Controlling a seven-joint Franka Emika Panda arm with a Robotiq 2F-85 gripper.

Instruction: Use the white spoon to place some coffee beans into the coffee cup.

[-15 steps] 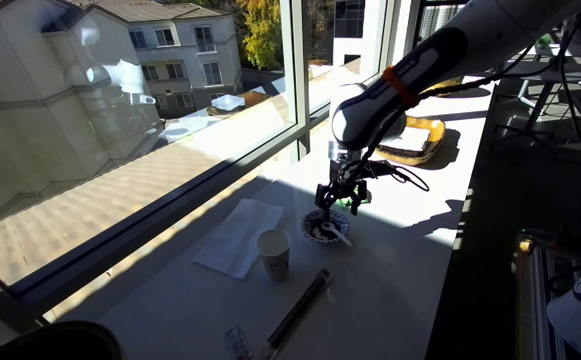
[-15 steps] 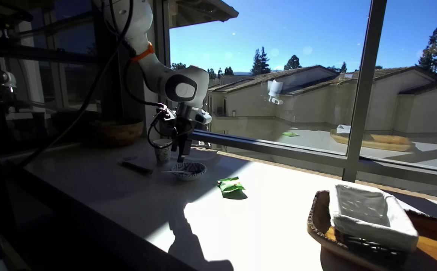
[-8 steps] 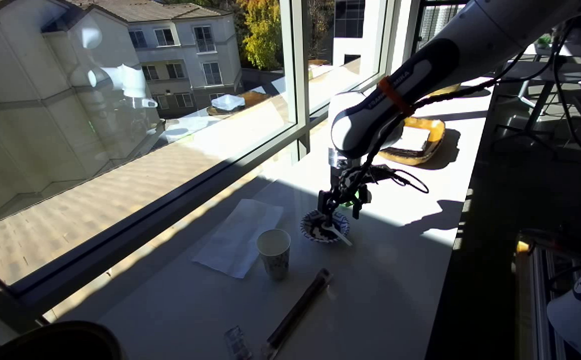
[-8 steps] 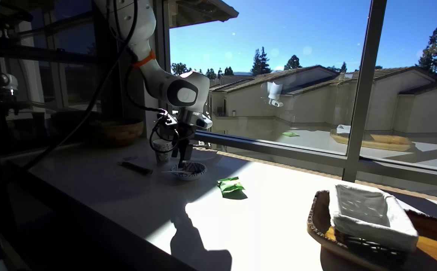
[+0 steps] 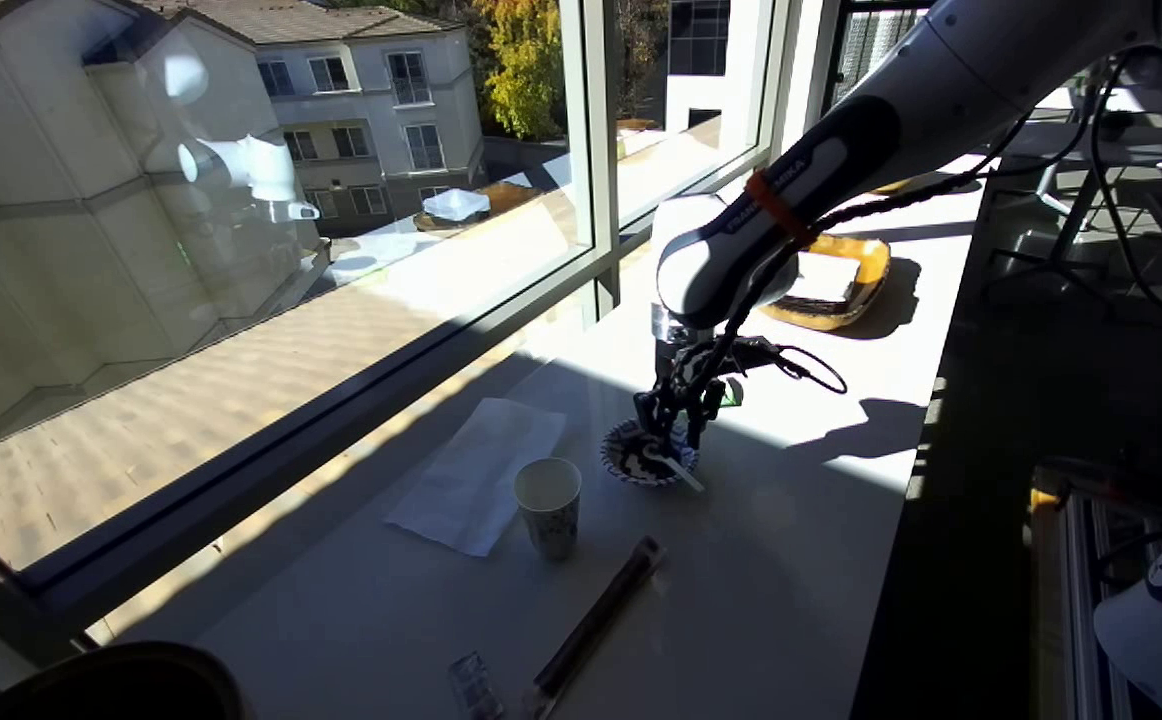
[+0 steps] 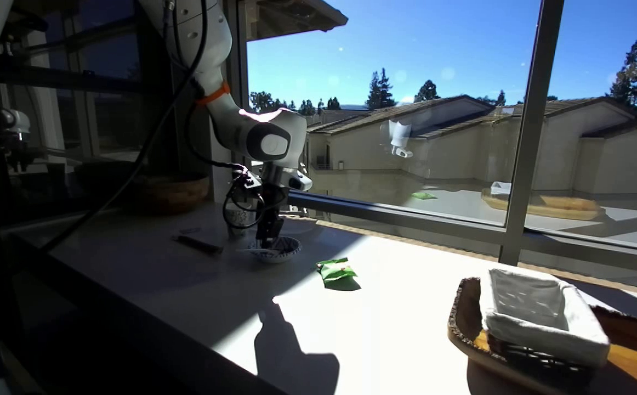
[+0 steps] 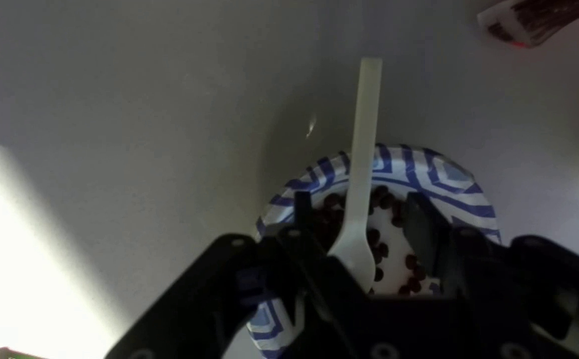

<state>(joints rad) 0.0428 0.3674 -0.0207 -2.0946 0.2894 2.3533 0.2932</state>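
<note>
In the wrist view a white spoon [image 7: 362, 154] rests in a blue-and-white patterned paper bowl [image 7: 464, 202], its handle reaching out over the rim. Dark coffee beans [image 7: 387, 201] lie scattered in the bowl around it. My gripper [image 7: 358, 199] is down over the bowl, its jaws part-way apart on either side of the spoon; a gap shows on both sides of the handle. The gripper body hides part of the spoon's head and the bowl's near side. The coffee cup [image 5: 548, 510] stands upright beside the bowl in both exterior views, partly covered by a cable in an exterior view [image 6: 238, 220].
A dark rod-like packet [image 5: 596, 620] and a small clear packet [image 5: 476, 685] lie near the cup. White paper [image 5: 481, 470] lies towards the window frame [image 5: 596, 150]. Beyond the bowl are a green packet [image 6: 337, 270] and a lined basket [image 6: 543, 323] on a wooden tray [image 5: 876, 280].
My gripper has come down closer to the bowl, and its jaws have drawn nearer together around the spoon. Spoon, bowl and cup have stayed in place.
</note>
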